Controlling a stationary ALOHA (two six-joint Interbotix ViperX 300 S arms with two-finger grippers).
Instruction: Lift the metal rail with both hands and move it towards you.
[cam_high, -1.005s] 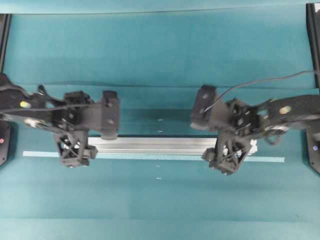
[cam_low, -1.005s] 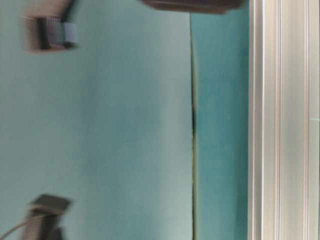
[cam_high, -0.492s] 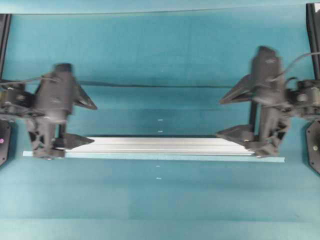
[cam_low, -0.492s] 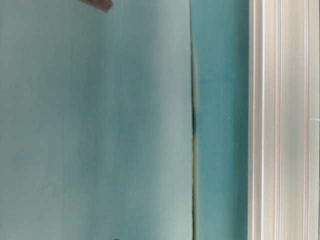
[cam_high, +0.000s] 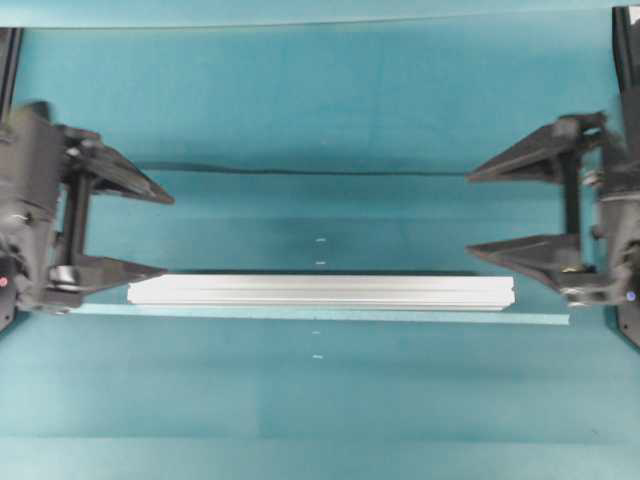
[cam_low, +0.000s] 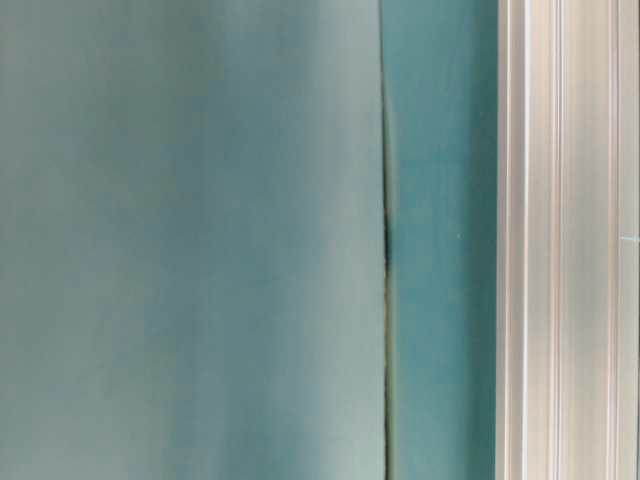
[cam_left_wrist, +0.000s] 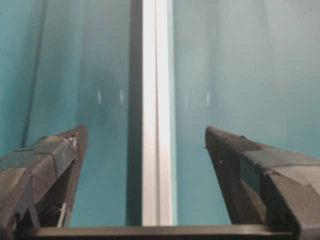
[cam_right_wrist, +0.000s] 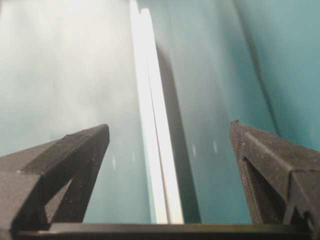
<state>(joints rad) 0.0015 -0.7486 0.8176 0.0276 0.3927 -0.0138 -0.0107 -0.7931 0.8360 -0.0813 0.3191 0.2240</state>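
Note:
The metal rail (cam_high: 320, 291) is a long grooved silver bar lying flat on the teal mat, just behind a thin pale-blue tape strip (cam_high: 320, 315). It also shows in the table-level view (cam_low: 565, 240), the left wrist view (cam_left_wrist: 156, 125) and the right wrist view (cam_right_wrist: 152, 125). My left gripper (cam_high: 165, 234) is open at the far left, off the rail's left end, touching nothing. My right gripper (cam_high: 470, 213) is open at the far right, off the rail's right end, touching nothing. Both sets of jaws stand wide apart and empty in the wrist views, the left (cam_left_wrist: 142, 137) and the right (cam_right_wrist: 170, 131).
A seam in the teal mat (cam_high: 300, 172) runs across behind the rail. Small white marks (cam_high: 320, 240) dot the mat near the middle. Black arm bases stand at the left edge (cam_high: 8, 60) and the right edge (cam_high: 628, 60).
Both grippers have let go of the rail, opened and drawn back outward to the left and right edges. The rail lies still by the tape strip.

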